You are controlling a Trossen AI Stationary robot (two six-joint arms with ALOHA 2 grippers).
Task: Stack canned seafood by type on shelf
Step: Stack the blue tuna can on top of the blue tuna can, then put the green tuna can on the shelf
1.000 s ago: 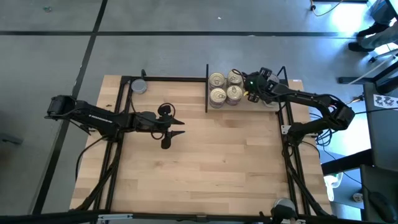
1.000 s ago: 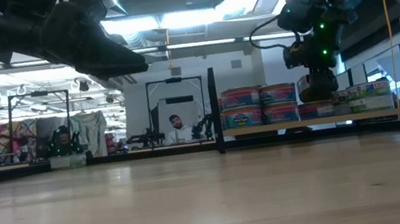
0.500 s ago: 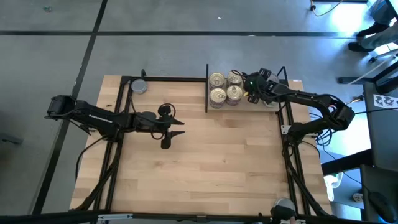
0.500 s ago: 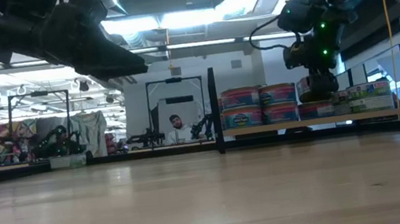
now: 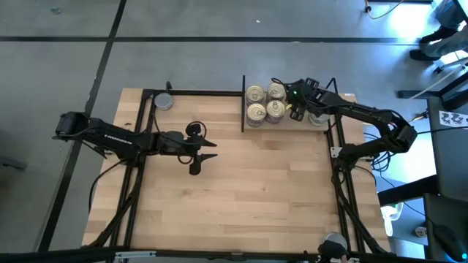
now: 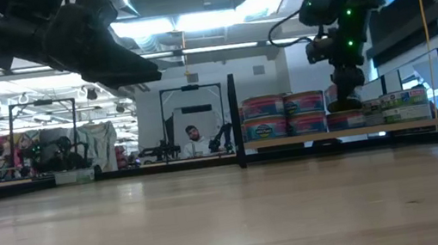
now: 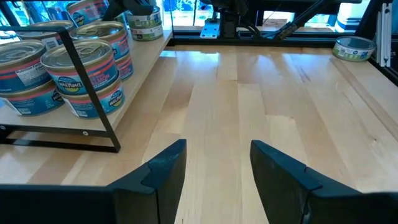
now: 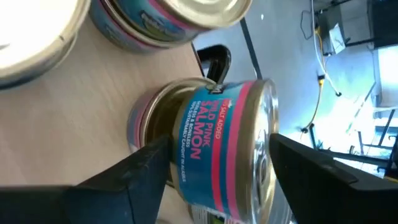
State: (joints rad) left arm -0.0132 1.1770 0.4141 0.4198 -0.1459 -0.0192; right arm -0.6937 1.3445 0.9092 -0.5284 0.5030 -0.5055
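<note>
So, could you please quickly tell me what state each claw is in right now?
Left claw: open, empty, above the bare wooden tabletop.
Right claw: open around a pink-banded round salmon tin, not gripping.

Bright overhead light, window glare

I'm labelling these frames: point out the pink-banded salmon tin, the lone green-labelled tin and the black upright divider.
pink-banded salmon tin (image 8: 217,149), right wrist view, its label.
lone green-labelled tin (image 7: 354,48), left wrist view, its side.
black upright divider (image 5: 243,102), high view, mid-length.

1. My desk (image 5: 241,197) is pale wood in smooth, faintly shiny planks.
2. The tins (image 7: 84,74) are shiny metal with glossy paper labels and pale gold lids.
3. The shelf (image 7: 146,62) is light wood edged by thin matt black metal bars.
</note>
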